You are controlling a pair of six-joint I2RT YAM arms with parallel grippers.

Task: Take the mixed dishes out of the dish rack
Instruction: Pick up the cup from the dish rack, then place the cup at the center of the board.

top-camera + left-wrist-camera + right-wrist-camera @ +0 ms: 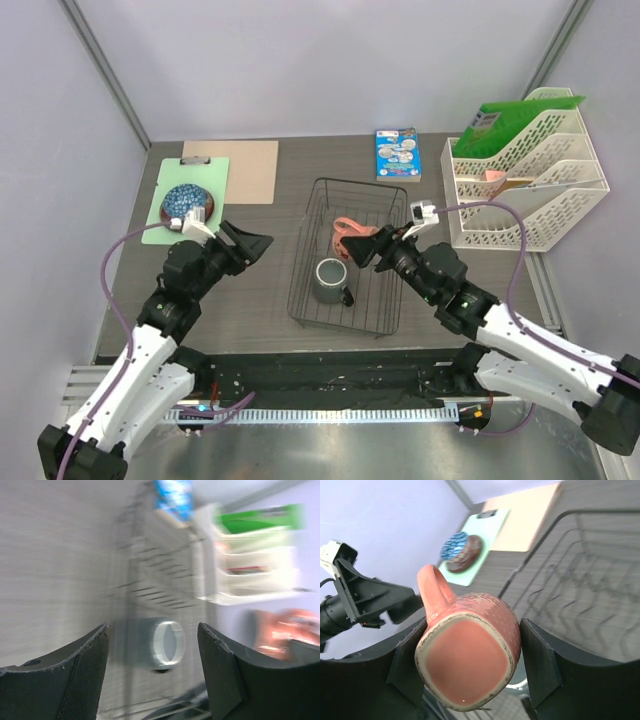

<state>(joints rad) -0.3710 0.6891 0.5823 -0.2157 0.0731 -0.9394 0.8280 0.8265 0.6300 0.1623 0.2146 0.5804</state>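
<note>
1. The dish rack (300, 270) sits mid-table (262, 305) in your top view, with both arms reaching toward it from 8 and 4 o'clock.
2. Your right gripper (364, 247) comes in over the rack from about 4 o'clock, and its jaws are clamped on the salmon-pink cup (467, 655). The wrist view shows one finger pressed on each side of the cup, with its base facing the lens and its handle sticking up at 11 o'clock.
3. Your left gripper (262, 245) hangs just outside the rack's 9 o'clock side. Its jaws are spread apart with nothing between them. Its wrist view is blurred, but the gap frames the mug.
4. The grey-green mug (330, 280) is inside the rack, toward the 6 o'clock end, with its handle at 5 o'clock. It lies at 7 o'clock from the held cup, close by but not touching it.
5. The small bowl (185, 200) rests on the dark red plate (204, 212), out of the rack at its 10 o'clock and just beyond your left wrist.
</note>
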